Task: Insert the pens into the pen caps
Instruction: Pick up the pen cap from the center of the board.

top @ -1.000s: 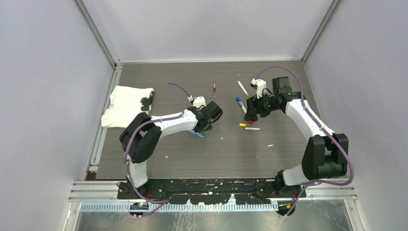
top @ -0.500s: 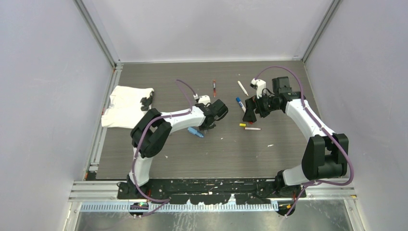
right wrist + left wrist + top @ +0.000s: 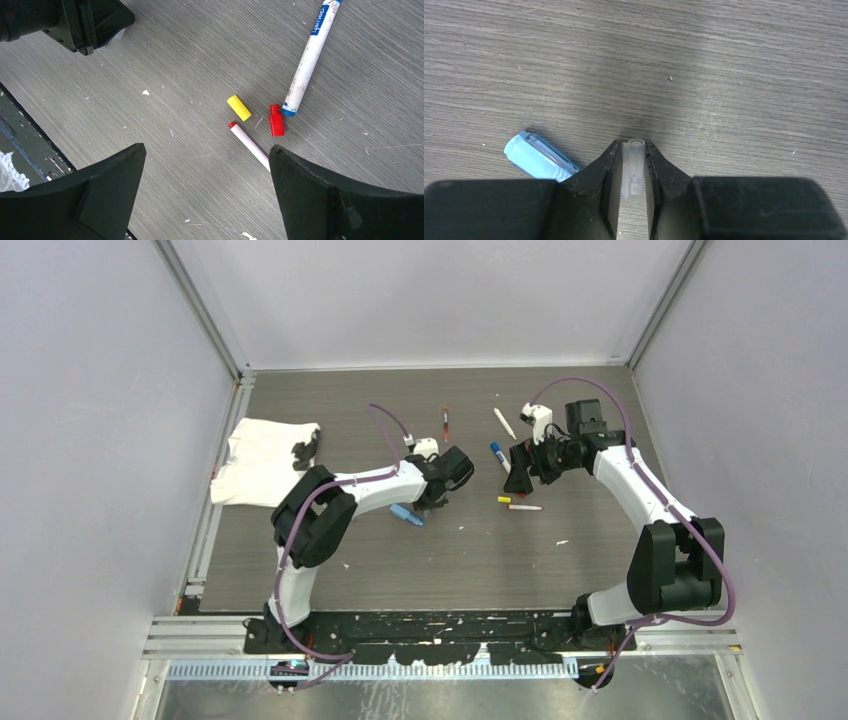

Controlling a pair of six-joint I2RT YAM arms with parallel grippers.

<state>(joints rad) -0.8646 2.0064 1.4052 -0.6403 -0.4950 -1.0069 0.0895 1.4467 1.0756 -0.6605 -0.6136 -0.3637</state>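
In the left wrist view my left gripper (image 3: 632,146) is shut on a short clear pen cap (image 3: 633,170), which stands lengthwise between the jaws just above the table. My right gripper (image 3: 206,147) hangs wide open with nothing between its fingers. Just beyond it lie a yellow pen cap (image 3: 239,107), a red pen cap (image 3: 276,121) and a thin red-tipped white pen (image 3: 250,146). A blue-ended white pen (image 3: 311,55) lies further off. From above, another white pen (image 3: 504,423) and a red-ended pen (image 3: 445,423) lie near the back.
A chunky light-blue oblong piece (image 3: 538,161) lies on the table just left of my left fingers. A white cloth (image 3: 262,460) sits at the left edge of the table. My two grippers are near each other at mid-table; my left gripper (image 3: 75,25) shows in the right wrist view.
My left arm has swung its elbow to the right and its gripper has shifted right, uncovering the light-blue piece. The right arm has hardly moved.
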